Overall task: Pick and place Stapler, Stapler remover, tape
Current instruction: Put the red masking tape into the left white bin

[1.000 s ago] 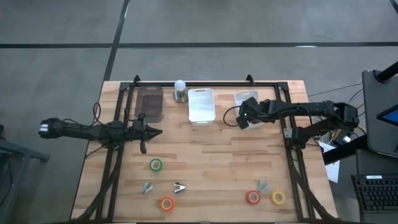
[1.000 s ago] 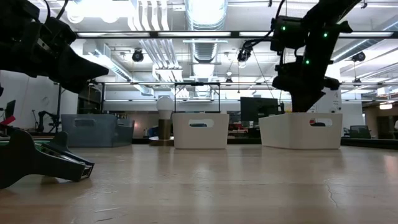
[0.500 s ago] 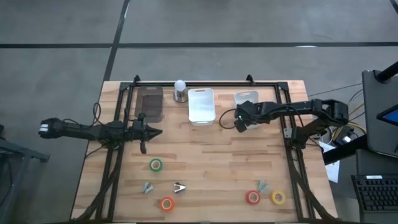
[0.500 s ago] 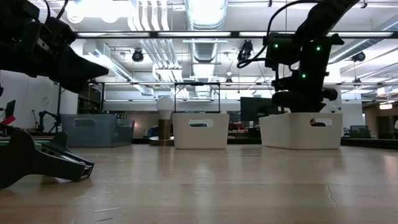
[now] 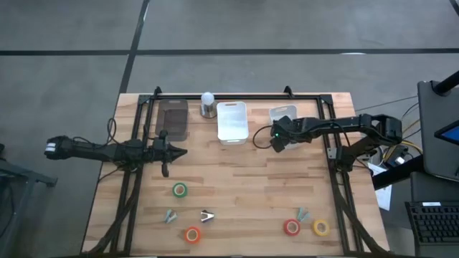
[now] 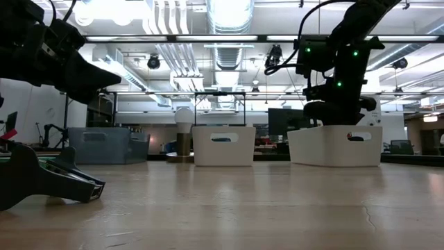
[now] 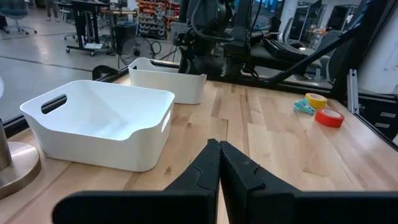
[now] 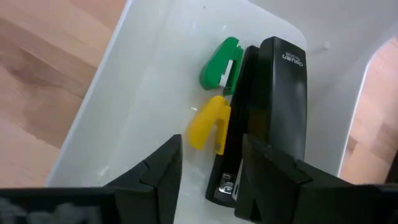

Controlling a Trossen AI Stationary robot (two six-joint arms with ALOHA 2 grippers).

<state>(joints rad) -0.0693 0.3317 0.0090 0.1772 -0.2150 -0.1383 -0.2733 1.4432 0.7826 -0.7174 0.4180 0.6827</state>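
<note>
Hovering over the white bin (image 8: 124, 87), the right pincer (image 8: 208, 165) stands spread above a black stapler (image 8: 273, 106); far across the table, the left pincer (image 7: 219, 152) is pressed together.

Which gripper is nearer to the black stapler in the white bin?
Right. The right gripper hangs open directly above the black stapler in the white bin; the left gripper waits shut, far across the table.

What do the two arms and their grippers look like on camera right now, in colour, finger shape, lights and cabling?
Both arms are dark, slim and jointed. The left gripper ends in two black fingers that taper to a point. The right gripper has two black, flat, angular fingers. Small green lights glow on the right arm's wrist, and black cables loop beside that arm.
</note>
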